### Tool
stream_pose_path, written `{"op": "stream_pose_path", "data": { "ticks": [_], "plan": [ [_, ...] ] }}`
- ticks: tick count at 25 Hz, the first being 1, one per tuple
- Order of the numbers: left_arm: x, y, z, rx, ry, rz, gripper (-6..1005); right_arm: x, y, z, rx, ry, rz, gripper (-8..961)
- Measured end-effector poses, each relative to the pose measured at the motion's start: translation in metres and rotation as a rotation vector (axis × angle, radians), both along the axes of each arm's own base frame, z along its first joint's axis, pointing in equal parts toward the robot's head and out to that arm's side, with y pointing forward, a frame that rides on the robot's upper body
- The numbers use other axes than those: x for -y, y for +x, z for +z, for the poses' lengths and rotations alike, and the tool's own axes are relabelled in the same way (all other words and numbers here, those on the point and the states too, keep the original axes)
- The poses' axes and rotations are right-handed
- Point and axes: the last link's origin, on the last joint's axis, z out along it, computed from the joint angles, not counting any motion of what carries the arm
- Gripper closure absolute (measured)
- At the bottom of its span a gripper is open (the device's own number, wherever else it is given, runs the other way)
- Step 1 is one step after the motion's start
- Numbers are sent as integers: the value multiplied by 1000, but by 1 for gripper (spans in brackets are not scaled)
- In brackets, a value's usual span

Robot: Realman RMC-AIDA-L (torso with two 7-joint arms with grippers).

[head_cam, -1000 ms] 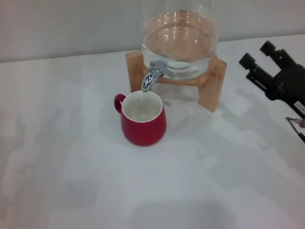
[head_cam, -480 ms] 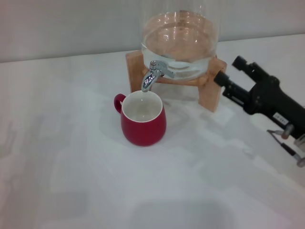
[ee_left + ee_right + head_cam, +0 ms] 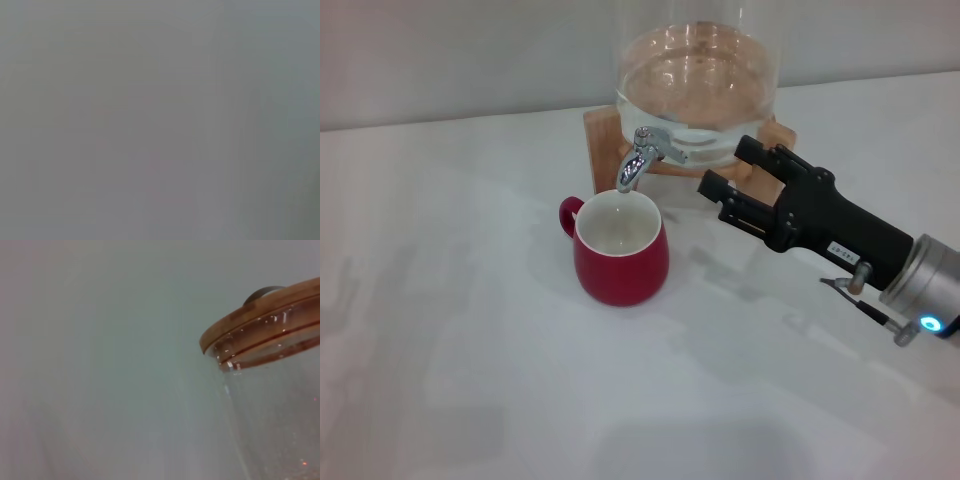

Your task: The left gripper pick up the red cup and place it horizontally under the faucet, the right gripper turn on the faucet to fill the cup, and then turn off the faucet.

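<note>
The red cup (image 3: 620,252) stands upright on the white table, its white inside showing and its handle pointing left. Its mouth sits right below the chrome faucet (image 3: 642,158), which sticks out of the glass jar (image 3: 698,75). No water stream shows. My right gripper (image 3: 723,166) reaches in from the right, open, its fingertips a short way right of the faucet's lever and not touching it. Nothing is between its fingers. The left gripper is out of view; the left wrist view shows only flat grey.
The jar rests on a wooden stand (image 3: 603,140) at the back of the table (image 3: 470,350). In the right wrist view the jar's wooden lid (image 3: 260,315) and glass wall (image 3: 280,415) fill one side, close by.
My right gripper has swung in from the far right edge toward the faucet, ending just beside its lever. The cup and faucet have not moved.
</note>
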Motion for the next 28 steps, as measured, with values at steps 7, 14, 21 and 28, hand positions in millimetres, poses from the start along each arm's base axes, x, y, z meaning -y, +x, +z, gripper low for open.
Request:
{"op": "stream_pose_path", "data": {
  "ticks": [7, 14, 21, 28],
  "plan": [
    [1, 1, -1, 4, -2, -2, 209, -6, -8, -8, 16, -39, 16, 112],
    [2, 1, -1, 6, 0, -8, 208, -15, -14, -16, 47, -71, 15, 112],
    [2, 2, -2, 6, -4, -10, 207, -17, -20, -19, 55, -84, 31, 112],
    [0, 4, -2, 3, -9, -21, 207, -15, -23, -22, 52, -103, 41, 112]
  ]
}}
